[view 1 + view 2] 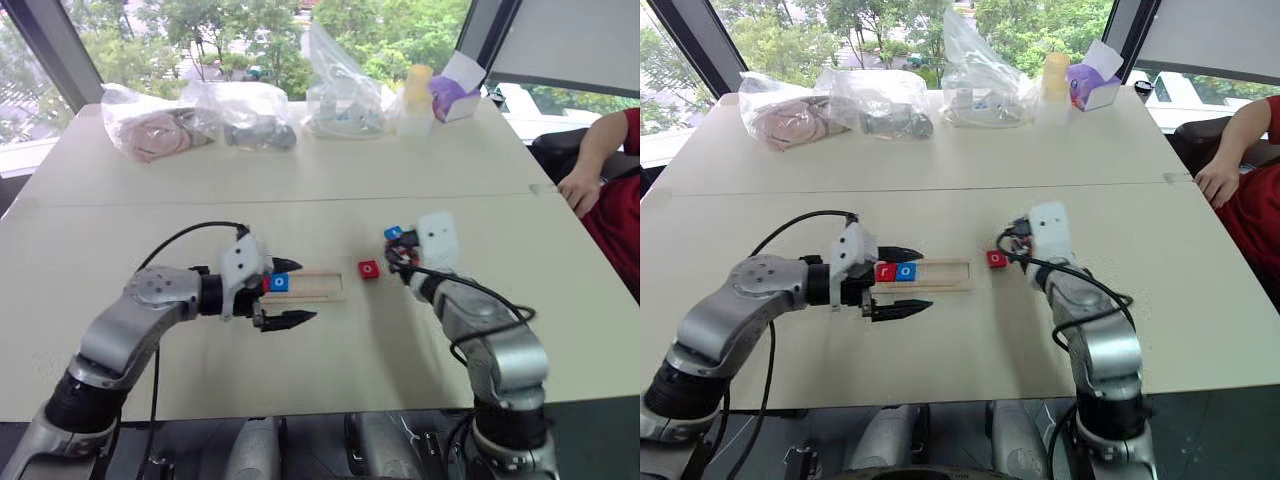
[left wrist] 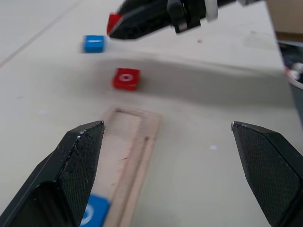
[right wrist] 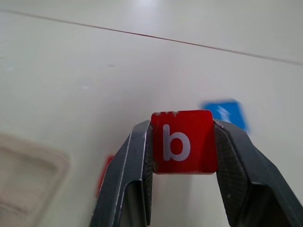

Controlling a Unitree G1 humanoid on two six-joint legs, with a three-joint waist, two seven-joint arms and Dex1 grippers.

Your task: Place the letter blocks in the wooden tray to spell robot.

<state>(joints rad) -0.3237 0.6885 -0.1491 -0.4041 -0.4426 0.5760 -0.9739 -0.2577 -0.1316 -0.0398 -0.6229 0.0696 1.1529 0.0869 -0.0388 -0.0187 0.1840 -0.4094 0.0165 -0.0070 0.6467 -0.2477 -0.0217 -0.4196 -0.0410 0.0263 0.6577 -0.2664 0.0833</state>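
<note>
Red "b" block [image 3: 182, 141] with white lettering; a blue block [image 3: 226, 112] just beyond it; red "r" [image 1: 885, 271] and blue "o" [image 1: 905, 271] sit in the pale wooden tray [image 1: 940, 275]; a red "o" block [image 1: 369, 269] lies just off the tray's end.

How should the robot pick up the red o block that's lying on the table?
Grip the red o block by two opposite side edges, coming straight down from above. It lies flat on the table, letter up, so only its thin sides give the fingers something to squeeze. It sits just past the end of the wooden tray, with bare table around it, so there looks to be room for both fingers.
</note>
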